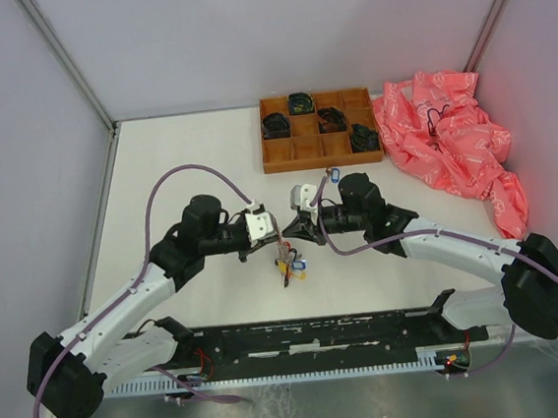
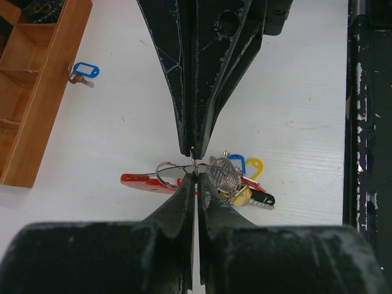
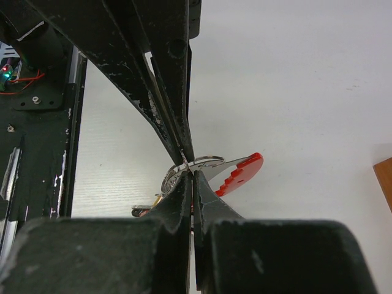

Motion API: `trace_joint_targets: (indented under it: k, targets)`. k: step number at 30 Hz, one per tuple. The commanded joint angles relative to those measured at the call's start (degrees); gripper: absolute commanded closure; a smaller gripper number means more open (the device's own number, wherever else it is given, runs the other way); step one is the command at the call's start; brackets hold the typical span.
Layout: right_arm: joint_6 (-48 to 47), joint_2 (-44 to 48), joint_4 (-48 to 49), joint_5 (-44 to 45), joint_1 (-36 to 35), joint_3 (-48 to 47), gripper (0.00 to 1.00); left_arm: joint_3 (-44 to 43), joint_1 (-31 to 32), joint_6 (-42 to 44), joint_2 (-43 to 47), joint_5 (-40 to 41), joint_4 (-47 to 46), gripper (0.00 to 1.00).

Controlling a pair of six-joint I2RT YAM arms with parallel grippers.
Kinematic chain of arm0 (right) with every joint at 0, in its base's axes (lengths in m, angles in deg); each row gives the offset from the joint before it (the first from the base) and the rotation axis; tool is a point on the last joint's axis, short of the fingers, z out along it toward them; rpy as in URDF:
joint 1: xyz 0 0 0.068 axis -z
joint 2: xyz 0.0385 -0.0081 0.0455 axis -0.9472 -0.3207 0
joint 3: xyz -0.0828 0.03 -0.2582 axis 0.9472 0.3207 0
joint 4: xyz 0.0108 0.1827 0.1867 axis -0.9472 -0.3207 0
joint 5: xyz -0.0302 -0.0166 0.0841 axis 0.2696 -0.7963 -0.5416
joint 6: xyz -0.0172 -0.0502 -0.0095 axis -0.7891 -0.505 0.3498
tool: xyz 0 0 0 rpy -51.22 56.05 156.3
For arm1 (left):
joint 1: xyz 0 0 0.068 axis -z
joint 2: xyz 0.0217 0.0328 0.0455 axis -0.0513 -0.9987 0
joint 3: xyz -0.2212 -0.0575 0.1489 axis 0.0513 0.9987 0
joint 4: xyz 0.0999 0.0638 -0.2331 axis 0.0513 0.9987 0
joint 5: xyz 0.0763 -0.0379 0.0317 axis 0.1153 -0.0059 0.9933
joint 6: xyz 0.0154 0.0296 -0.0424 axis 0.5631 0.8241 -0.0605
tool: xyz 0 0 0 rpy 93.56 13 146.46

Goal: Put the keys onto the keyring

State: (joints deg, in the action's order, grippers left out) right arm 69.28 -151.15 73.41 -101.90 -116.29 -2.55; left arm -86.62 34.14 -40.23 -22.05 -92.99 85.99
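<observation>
Pinched between the tightly closed fingers of the left gripper point(image 2: 196, 177), at lower centre of its wrist view, the keyring point(image 2: 166, 173) is being held by its wire; it is also being clamped from the opposite side by the right gripper point(image 2: 193, 150), likewise closed. Several tagged keys point(image 2: 248, 184) and the red-handled metal piece are already being carried on it. Farther off, upper left, one blue-tagged key point(image 2: 84, 70) is being left loose beside the wooden tray point(image 2: 46, 104), so the task is being judged partly done.
</observation>
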Motion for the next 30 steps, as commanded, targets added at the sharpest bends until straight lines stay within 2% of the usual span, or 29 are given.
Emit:
trace_joint_targets:
  k: [1, 17, 21, 25, 30]
  targets:
    - [1.88, 0.30, 5.80, -4.00, -0.45, -2.44, 0.99, -1.46, 0.09, -2.06, -0.80, -0.42, -4.09, 0.93]
    - [3.17, 0.30, 7.40, -5.01, -0.53, -1.84, 0.99, -1.43, 0.10, -4.36, -1.53, -0.09, -6.32, 0.89]
    - [3.21, 0.14, 7.32, -5.42, -0.61, -1.84, 0.99, -1.36, 0.14, -5.14, -1.54, -0.09, -7.16, 0.90]
    - [2.86, -0.04, 6.32, -5.43, -0.75, -2.01, 0.99, -1.53, 0.10, -5.33, -1.63, -0.19, -7.31, 0.97]
    - [2.57, -0.19, 4.94, -4.65, -0.91, -2.13, 0.99, -1.63, 0.10, -5.43, -1.62, -1.10, -7.59, 0.97]
